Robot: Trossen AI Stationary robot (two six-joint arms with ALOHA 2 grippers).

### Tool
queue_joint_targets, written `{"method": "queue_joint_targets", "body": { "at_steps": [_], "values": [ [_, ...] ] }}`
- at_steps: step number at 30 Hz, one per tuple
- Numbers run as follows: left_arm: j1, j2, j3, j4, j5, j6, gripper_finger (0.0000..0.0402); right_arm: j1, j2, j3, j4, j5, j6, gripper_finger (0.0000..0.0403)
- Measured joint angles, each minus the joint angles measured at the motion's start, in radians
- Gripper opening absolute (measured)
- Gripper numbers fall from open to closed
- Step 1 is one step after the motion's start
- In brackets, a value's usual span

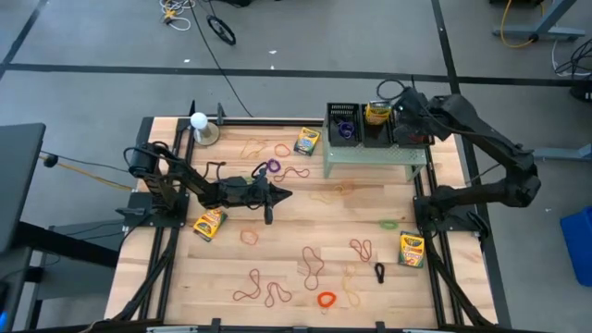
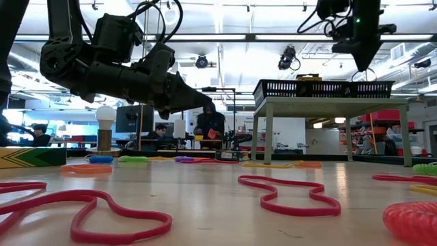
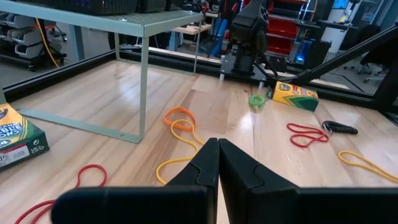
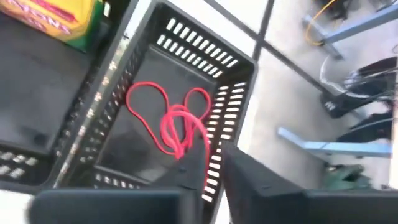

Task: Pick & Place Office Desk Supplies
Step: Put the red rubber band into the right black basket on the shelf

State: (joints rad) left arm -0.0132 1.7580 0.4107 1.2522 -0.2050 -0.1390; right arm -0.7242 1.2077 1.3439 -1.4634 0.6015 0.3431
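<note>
Several rubber bands lie flat on the wooden table, among them a red one (image 1: 313, 265) and an orange one (image 3: 179, 117). Crayon boxes lie at the far middle (image 1: 307, 141), the left (image 1: 210, 223) and the right (image 1: 412, 249). Three black bins stand on the pale green stand (image 1: 375, 157). A red rubber band (image 4: 174, 121) lies on the floor of the right bin (image 4: 231, 93), and a crayon box (image 4: 62, 18) sits in the bin beside it. My right gripper (image 4: 214, 171) hovers over that right bin, slightly open and empty. My left gripper (image 1: 280, 194) hangs level above the table's middle, shut and empty.
A white ball on a round base (image 1: 199, 125) stands at the far left. Small rings lie about: purple (image 1: 262, 169), green (image 1: 389, 223), orange (image 1: 326, 299). A black clip (image 1: 379, 271) lies near the right crayon box. The stand's legs (image 3: 143, 87) rise ahead of my left gripper.
</note>
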Motion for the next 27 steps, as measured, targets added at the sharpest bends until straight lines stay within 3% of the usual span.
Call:
{"method": "queue_joint_targets", "body": {
  "at_steps": [3,6,10,16,22,27],
  "values": [
    [0.0,0.0,0.0,0.0,0.0,0.0,0.0013,-0.062,0.023,0.0,0.057,-0.125,-0.013,0.001],
    [0.0,0.0,0.0,0.0,0.0,-0.002,0.0013,-0.119,0.064,0.0,0.086,-0.223,-0.01,0.0021],
    [0.0,0.0,0.0,0.0,0.013,-0.028,0.0013,-0.181,0.108,0.0,0.107,-0.266,0.018,0.0025],
    [0.0,0.0,0.0,0.001,0.026,-0.036,0.0013,-0.172,0.128,0.0,0.138,-0.211,0.027,0.0069],
    [0.0,0.0,0.0,0.001,0.026,-0.037,0.0013,-0.113,0.126,0.0,0.139,-0.01,0.043,0.0159],
    [0.0,0.0,0.0,0.001,0.026,-0.037,0.0013,-0.108,0.126,0.0,0.136,-0.057,0.113,0.0221]
  ]
}}
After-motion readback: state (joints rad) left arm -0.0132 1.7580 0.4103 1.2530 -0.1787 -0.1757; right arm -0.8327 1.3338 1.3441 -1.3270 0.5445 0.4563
